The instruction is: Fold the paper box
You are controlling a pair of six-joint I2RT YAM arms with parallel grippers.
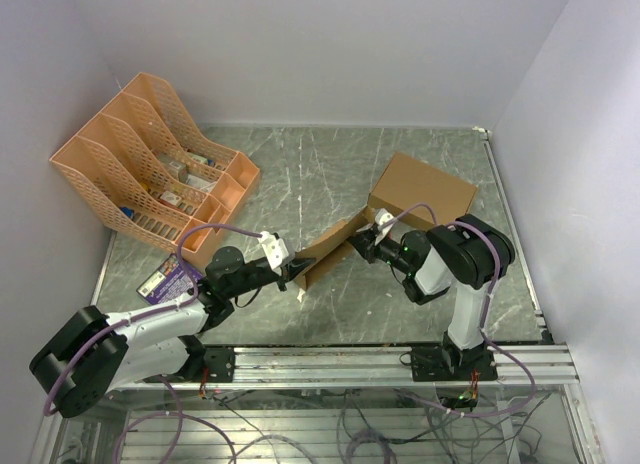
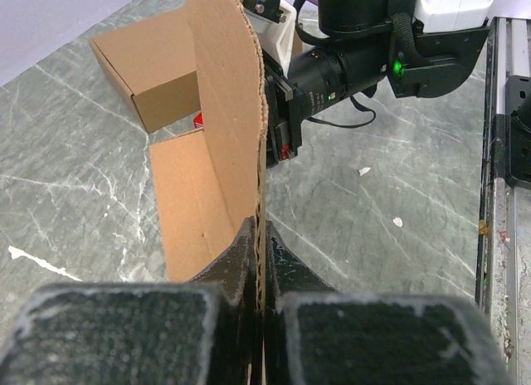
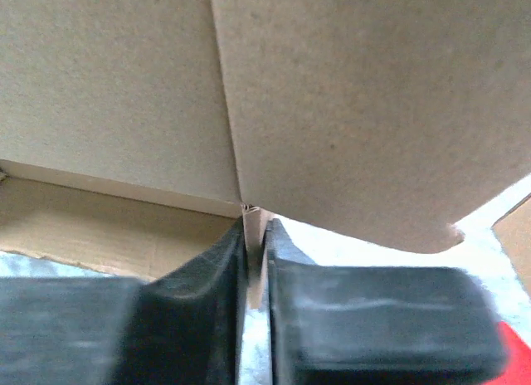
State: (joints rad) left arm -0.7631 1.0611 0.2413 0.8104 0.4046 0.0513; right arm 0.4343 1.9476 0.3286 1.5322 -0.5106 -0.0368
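Gripping of a plain brown thin-cardboard paper box (image 1: 330,252) from both ends

The paper box, partly folded with its panels standing open, is held near the middle of the grey marbled table (image 1: 300,174), between the two arms. Its left end is taken by the left end effector (image 2: 259,236), whose black fingers are clenched on the edge of an upright panel. In the left wrist view the corrugated edge is seen running straight up from between those fingers. Its right end is taken by the right end effector (image 3: 253,236). In the right wrist view a thin cardboard edge is seen pinched between the two dark fingers, with broad brown panels filling the view above them. A lower panel is seen lying low over the table; whether it is touching the surface cannot be told.

A larger, closed brown cardboard box (image 1: 420,192) is set just behind the right end effector, towards the far right of the table. An orange plastic lattice file rack (image 1: 150,159) is placed at the far left, with small items in its compartments. A purple printed packet (image 1: 170,279) is laid flat near the left arm.
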